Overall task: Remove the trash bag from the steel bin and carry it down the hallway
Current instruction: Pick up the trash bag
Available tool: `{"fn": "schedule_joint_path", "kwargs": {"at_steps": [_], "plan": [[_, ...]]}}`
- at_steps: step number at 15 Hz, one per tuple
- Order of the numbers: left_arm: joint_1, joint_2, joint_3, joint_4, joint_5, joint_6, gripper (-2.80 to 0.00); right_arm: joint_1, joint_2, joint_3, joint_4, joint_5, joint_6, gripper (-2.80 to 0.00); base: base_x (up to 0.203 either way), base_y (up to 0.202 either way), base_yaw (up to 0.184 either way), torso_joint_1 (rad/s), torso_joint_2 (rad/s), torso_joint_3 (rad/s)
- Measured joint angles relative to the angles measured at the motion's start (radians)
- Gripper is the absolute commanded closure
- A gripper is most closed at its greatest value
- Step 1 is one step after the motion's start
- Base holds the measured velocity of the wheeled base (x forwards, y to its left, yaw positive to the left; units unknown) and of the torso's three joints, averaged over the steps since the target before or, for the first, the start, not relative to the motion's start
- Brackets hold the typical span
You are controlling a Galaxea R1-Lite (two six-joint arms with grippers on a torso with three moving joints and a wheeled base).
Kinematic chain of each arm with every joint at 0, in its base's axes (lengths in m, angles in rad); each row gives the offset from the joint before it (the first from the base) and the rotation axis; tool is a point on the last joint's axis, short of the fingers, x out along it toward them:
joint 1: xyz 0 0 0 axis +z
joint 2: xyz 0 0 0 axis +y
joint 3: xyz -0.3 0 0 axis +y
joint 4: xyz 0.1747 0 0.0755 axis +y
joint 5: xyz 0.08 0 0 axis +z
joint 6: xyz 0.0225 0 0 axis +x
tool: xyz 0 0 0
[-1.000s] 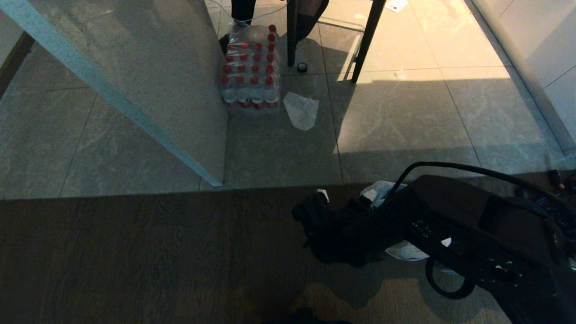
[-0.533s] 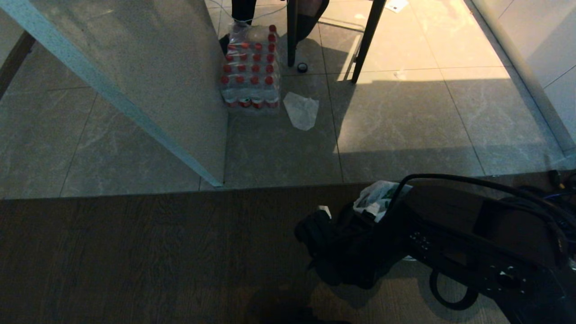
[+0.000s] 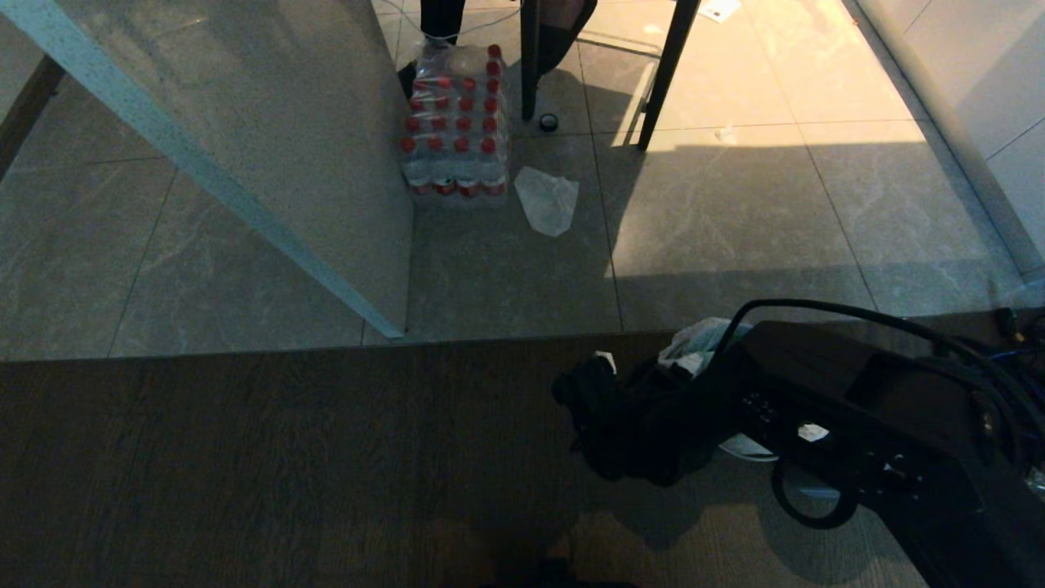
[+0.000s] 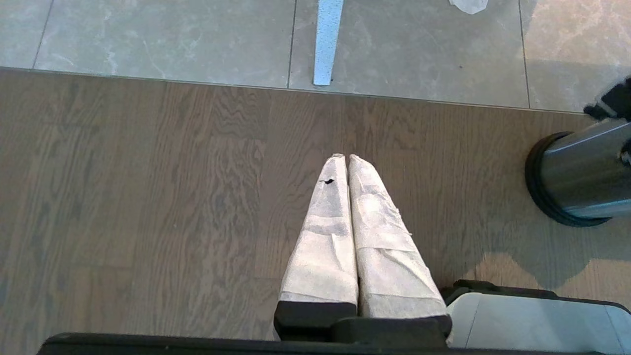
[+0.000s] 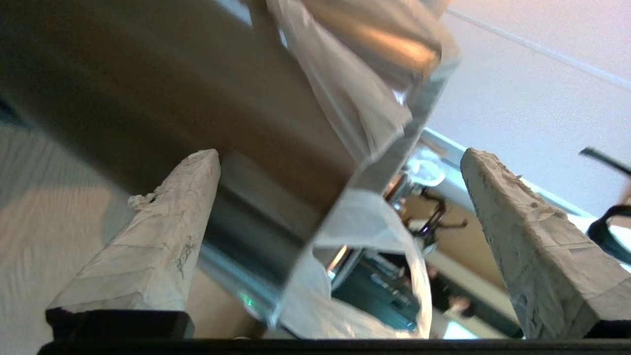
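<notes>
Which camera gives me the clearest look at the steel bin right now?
The left wrist view: the steel bin stands unobstructed on the wood floor. The right wrist view shows only its blurred wall up close; in the head view the right arm hides it.

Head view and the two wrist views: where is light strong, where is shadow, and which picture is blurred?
Head view: warm sunlight on the far tiled floor, the right hand and trash bag in dark shadow. Left wrist view: evenly lit and sharp, glare streaks on the steel bin. Right wrist view: the bin wall is close and blurred.
</notes>
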Motion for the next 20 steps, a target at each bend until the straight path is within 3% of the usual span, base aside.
{"fn": "schedule_joint_path", "kwargs": {"at_steps": [7,20], "plan": [[0.0,0.0,0.0,0.0,0.0,0.0,0.0,-0.021,0.047,-0.207,0.076,-0.001,-0.011,-2.8,0.0,0.0,0.0,0.0,0.0,0.0],[0.0,0.0,0.0,0.0,0.0,0.0,0.0,-0.112,0.1,-0.389,0.149,-0.001,-0.015,-2.8,0.0,0.0,0.0,0.0,0.0,0.0]]}}
